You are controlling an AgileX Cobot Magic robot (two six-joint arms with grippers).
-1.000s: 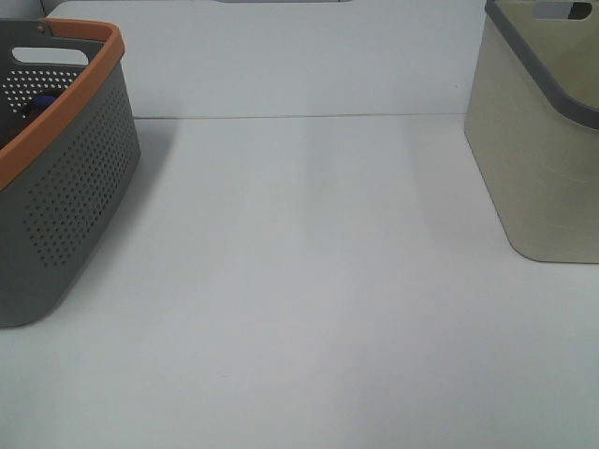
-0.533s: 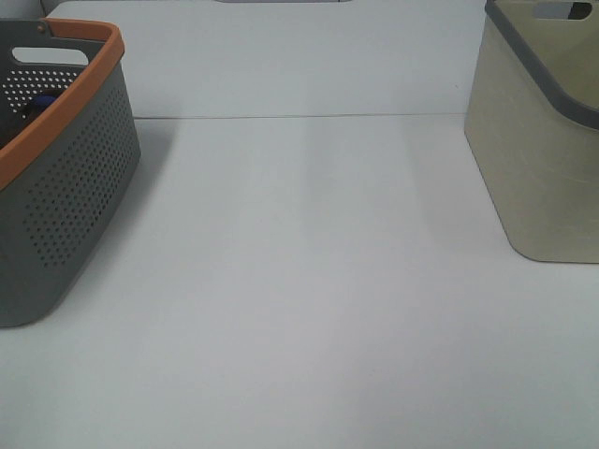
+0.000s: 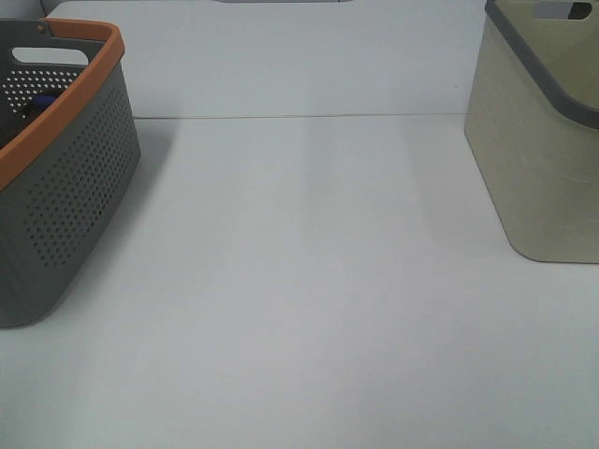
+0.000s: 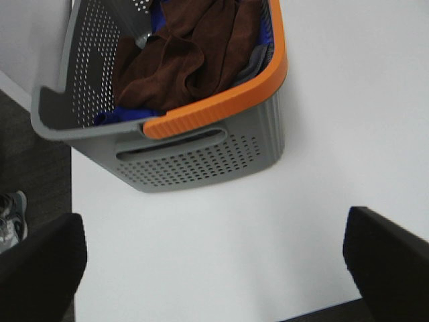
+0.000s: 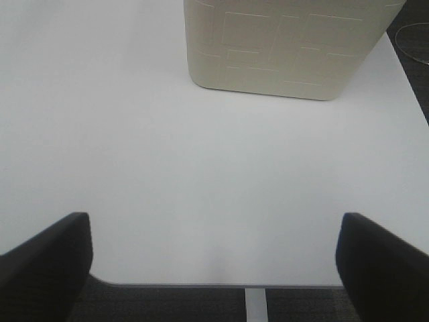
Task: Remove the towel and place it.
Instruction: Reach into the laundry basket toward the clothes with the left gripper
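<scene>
Brown towel (image 4: 194,54): crumpled inside the grey basket (image 4: 201,157), heaped towards its orange-rimmed side, on top of a blue cloth (image 4: 117,115).
Grey basket: perforated walls, an orange rim along part of its top edge and a slot handle in the end wall. It stands on the white table (image 3: 309,281) at the left edge of the high view.
Blue cloth: peeks out from under the towel near the handle end.
Left gripper (image 4: 214,268): held above the table's edge, apart from the basket's handle end. Jaws are spread wide with nothing between them. Its dark fingers (image 4: 40,268) show only at the corners of its wrist view.
Right gripper (image 5: 214,268): above the table's edge, facing the beige bin (image 5: 288,47). Jaws are wide apart and empty.
Beige bin: grey rim, on the table's right side, well apart from the grey basket.
</scene>
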